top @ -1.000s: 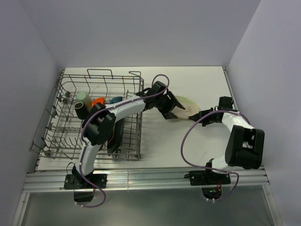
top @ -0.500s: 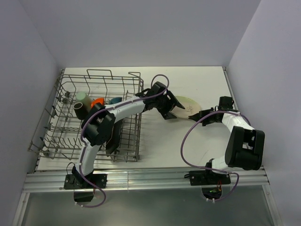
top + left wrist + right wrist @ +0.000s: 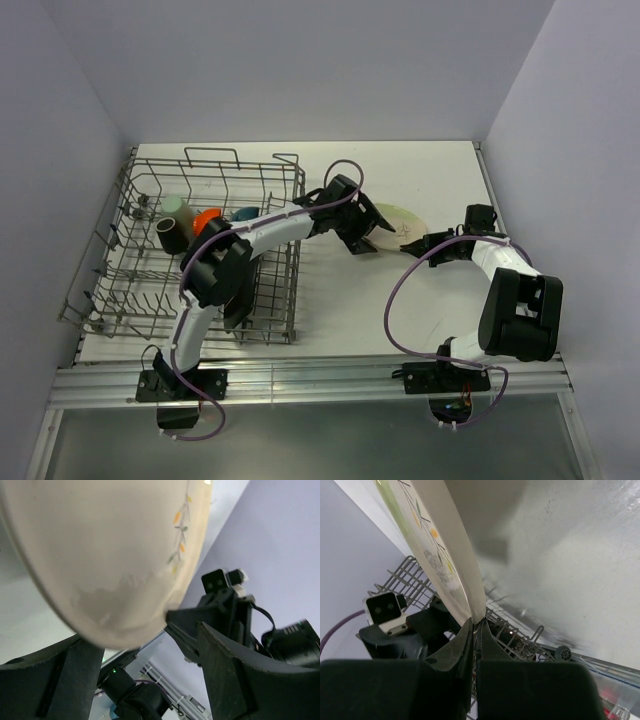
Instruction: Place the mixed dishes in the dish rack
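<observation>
The pale green-cream plate (image 3: 395, 220) is tilted up off the table right of the dish rack (image 3: 130, 215). My right gripper (image 3: 412, 243) is shut on its right rim; in the right wrist view its fingertips (image 3: 476, 622) pinch the plate's edge (image 3: 440, 540). My left gripper (image 3: 360, 236) is at the plate's left edge, open, with the lower rim (image 3: 110, 545) sitting between its spread fingers (image 3: 145, 645). The rack holds a green cup (image 3: 180, 207), a brown cup (image 3: 172, 232), an orange bowl (image 3: 208, 215), a blue bowl (image 3: 247, 213) and a dark plate (image 3: 238, 303), partly hidden by my left arm.
The rack's raised right side (image 3: 298, 250) stands just left of the plate, and its wires show in the right wrist view (image 3: 407, 575). Walls close the table at the back and on both sides. Bare white table (image 3: 350, 310) lies in front of the plate.
My left arm's elbow has shifted slightly over the rack. The plate and both grippers have hardly moved.
</observation>
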Robot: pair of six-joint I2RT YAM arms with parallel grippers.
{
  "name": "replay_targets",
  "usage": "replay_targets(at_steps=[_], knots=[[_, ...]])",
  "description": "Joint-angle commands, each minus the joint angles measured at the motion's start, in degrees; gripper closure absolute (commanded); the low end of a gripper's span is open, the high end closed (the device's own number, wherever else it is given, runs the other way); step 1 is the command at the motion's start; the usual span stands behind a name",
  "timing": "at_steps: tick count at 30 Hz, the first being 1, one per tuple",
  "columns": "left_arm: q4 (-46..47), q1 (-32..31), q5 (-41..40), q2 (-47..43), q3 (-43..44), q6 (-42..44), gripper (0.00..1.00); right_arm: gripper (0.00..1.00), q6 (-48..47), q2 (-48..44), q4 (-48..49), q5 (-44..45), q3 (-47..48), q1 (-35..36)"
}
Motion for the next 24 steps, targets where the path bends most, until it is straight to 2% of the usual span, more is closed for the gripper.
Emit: replay_targets(at_steps=[1, 12, 20, 23, 24], knots=[[-3.64, 0.43, -1.00, 8.28, 0.68, 1.86, 0.22, 1.00, 1.12, -1.58, 4.21, -4.82, 1.80, 0.03], [0.39, 1.39, -2.23, 10.93, 0.34, -1.46, 0.24, 1.00, 2.27, -2.37, 5.44, -4.55, -0.31, 0.03], [2.06, 2.18, -1.88, 14.00, 5.08, -3.31, 0.30, 1.00, 2.36, -2.37, 5.62, -4.47, -0.75, 0.03], [2.85, 2.36, -1.79, 14.09, 6.23, -3.75, 0.45, 1.00, 1.92, -2.46, 5.27, -4.03, -1.19, 0.03], [2.86, 2.45, -1.88, 14.01, 6.49, -3.93, 0.59, 1.00, 1.83, -2.46, 5.44, -3.94, -1.54, 0.03]])
